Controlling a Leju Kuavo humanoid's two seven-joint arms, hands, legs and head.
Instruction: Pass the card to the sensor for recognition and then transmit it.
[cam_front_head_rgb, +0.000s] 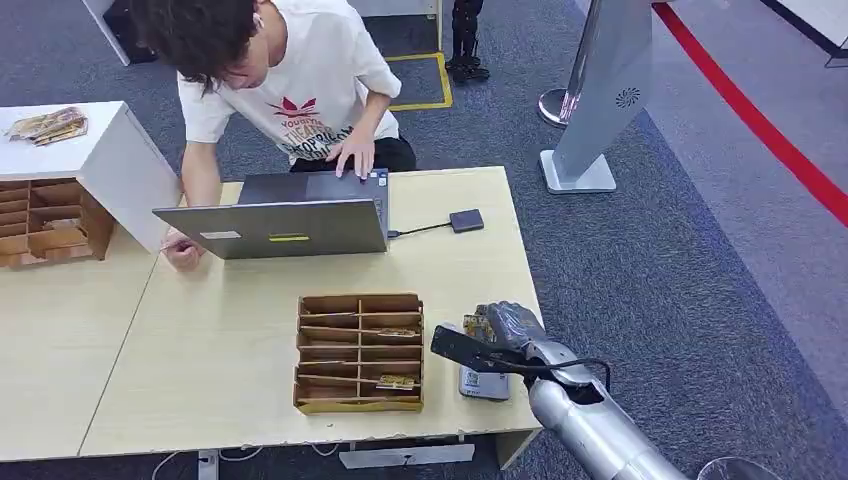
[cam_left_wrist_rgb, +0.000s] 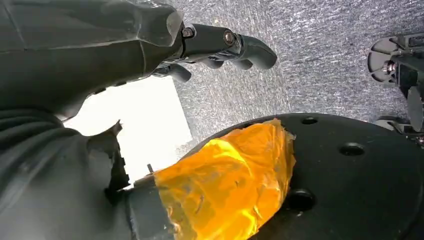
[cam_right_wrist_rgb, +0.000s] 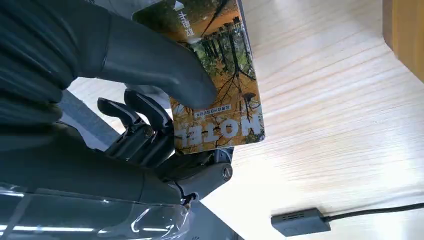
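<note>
My right hand (cam_front_head_rgb: 510, 335) hangs over the table's front right corner. It pinches a card (cam_right_wrist_rgb: 220, 90) between thumb and fingers; the card shows autumn trees and the word HOTEL. From the head view the card (cam_front_head_rgb: 477, 326) peeks out at the hand's left side. The sensor, a small black box (cam_front_head_rgb: 466, 220) on a cable, lies farther back on the table beside the laptop; it also appears as the black box (cam_right_wrist_rgb: 300, 222) beyond the card. My left hand (cam_left_wrist_rgb: 220, 47) hangs above grey carpet with loosely bent fingers and holds nothing.
A wooden divided tray (cam_front_head_rgb: 360, 350) with a few cards sits left of my right hand. A small pale device (cam_front_head_rgb: 484, 383) lies under the hand. A person leans over an open laptop (cam_front_head_rgb: 290, 215) at the table's back. A grey kiosk stand (cam_front_head_rgb: 600, 90) rises at the right.
</note>
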